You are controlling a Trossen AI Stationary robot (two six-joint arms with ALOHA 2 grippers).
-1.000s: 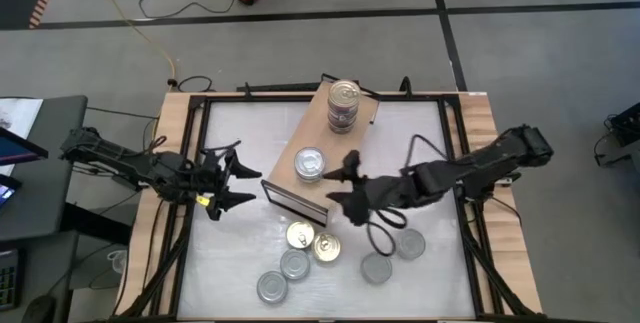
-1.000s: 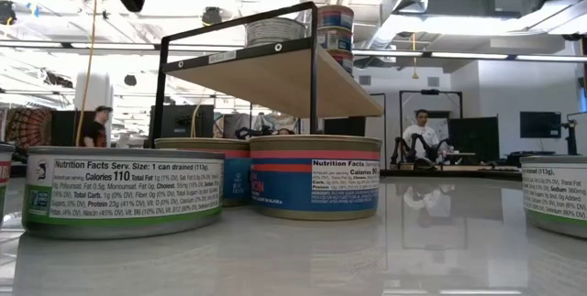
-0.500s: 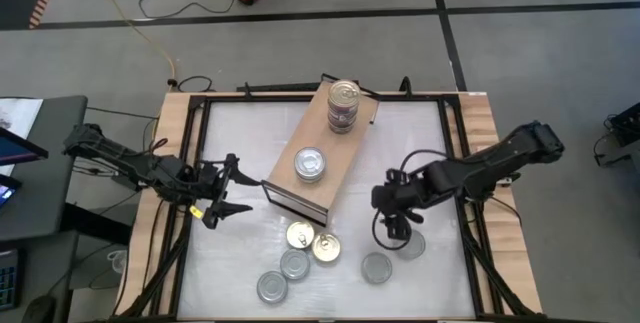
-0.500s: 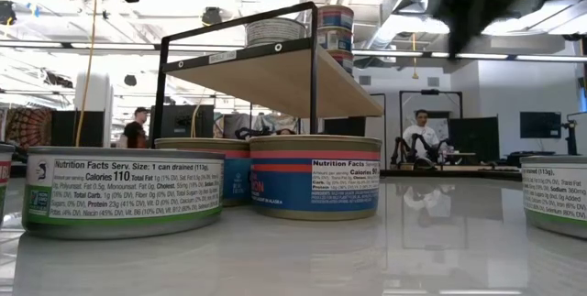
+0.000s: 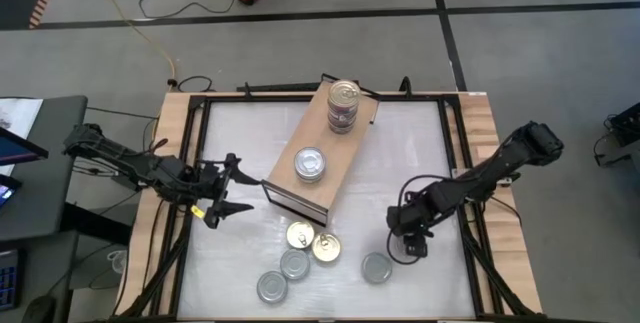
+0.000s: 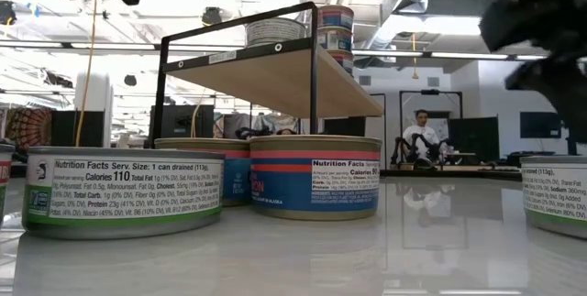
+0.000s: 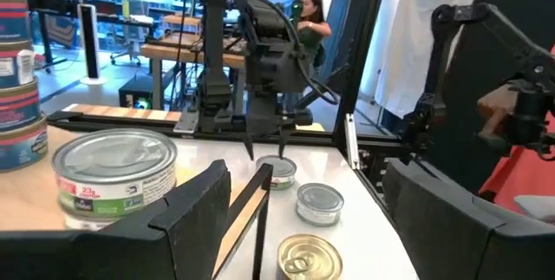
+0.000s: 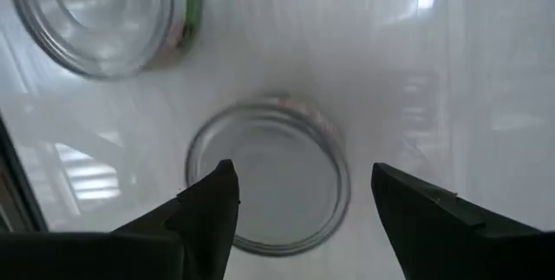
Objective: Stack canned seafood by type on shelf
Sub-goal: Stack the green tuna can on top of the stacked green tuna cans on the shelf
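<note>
While a stack of tins (image 5: 343, 106) stands at the far end of the shelf (image 5: 352, 153) and a stack of two silver tins (image 5: 309, 164) sits nearer its front end, the rest of the canned seafood lies loose on the white table (image 5: 400, 153). Four tins cluster just in front of the shelf: two gold-lidded tins (image 5: 313, 242) touching each other, with two silver-lidded tins (image 5: 284, 274) just below them toward the table's front edge. To their right, apart from the cluster, a lone tin (image 5: 376, 267) rests on the table, and just beside it another silver tin (image 8: 269, 176) lies directly under the right gripper (image 5: 411, 244), which points straight down with its fingers (image 8: 211, 200) spread to either side of the lid, not touching it; the gripper grasps nothing. The left gripper (image 5: 222, 189) hangs over the table's left side, level with the shelf's near end, its fingers wide apart and empty. Seen from table height, the green-labelled can (image 6: 124, 191) and the blue-and-red-labelled can (image 6: 315, 175) stand in front of the shelf. Beyond the table, a person (image 6: 422, 137) is seated in the room.
</note>
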